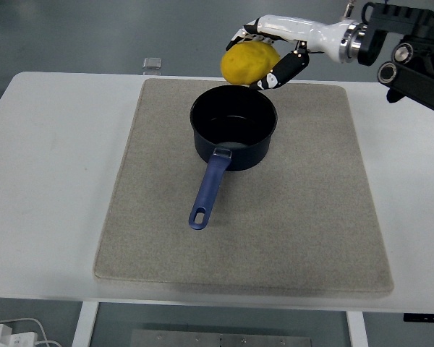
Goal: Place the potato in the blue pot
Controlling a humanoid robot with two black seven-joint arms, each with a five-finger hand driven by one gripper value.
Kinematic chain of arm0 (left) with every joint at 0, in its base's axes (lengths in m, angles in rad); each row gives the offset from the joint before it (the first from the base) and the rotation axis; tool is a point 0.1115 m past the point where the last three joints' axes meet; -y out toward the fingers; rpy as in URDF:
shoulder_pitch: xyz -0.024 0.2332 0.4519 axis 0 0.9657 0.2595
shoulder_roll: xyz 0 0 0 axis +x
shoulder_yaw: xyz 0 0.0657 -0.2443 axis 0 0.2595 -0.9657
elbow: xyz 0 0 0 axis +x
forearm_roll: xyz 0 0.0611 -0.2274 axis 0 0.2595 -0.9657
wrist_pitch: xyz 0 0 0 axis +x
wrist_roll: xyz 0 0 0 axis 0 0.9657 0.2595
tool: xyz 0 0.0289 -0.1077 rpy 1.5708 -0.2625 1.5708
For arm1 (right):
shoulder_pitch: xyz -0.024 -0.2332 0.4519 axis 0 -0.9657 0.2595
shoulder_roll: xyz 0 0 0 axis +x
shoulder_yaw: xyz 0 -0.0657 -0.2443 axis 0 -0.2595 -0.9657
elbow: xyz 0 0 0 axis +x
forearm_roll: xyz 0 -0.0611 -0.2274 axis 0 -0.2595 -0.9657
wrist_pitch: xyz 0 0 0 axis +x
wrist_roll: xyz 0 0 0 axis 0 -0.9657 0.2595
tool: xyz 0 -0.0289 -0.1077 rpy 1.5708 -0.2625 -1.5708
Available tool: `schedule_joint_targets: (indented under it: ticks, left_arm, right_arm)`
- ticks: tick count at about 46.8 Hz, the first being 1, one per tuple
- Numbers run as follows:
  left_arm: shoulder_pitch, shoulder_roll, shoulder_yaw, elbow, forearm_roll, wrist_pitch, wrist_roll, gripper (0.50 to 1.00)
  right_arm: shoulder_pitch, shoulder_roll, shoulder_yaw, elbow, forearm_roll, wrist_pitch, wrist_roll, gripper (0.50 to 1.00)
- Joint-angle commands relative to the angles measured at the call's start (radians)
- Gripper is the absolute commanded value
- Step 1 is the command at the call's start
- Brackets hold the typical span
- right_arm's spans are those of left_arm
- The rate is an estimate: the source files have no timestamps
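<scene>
Right hand gripped the round yellow potato in the air, at 12 o'clock of the dark blue metal pot. Pot stood on the beige mat, handle toward 6 o'clock.
</scene>
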Motion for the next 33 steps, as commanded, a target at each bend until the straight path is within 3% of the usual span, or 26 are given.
schedule_joint_targets:
  ticks: [1,15,23,33]
  left_arm:
    - [0.0,0.0,0.0,0.0,0.0,0.0,0.001,1.0]
    - [0.0,0.0,0.0,0.0,0.0,0.0,-0.001,1.0]
    - [0.0,0.0,0.0,0.0,0.0,0.0,0.001,1.0]
    - [0.0,0.0,0.0,0.0,0.0,0.0,0.001,1.0]
  right_arm:
    - [0.002,0.043,-0.002,-0.032,0.0,0.002,0.0,0.5]
    - [-0.019,0.095,-0.006,-0.109,-0.001,0.001,0.0,0.5]
    - [-0.088,0.175,-0.005,-0.193,-0.004,0.002,-0.003,0.5]
    - [-0.128,0.205,-0.009,-0.228,-0.012,0.002,-0.004,0.5]
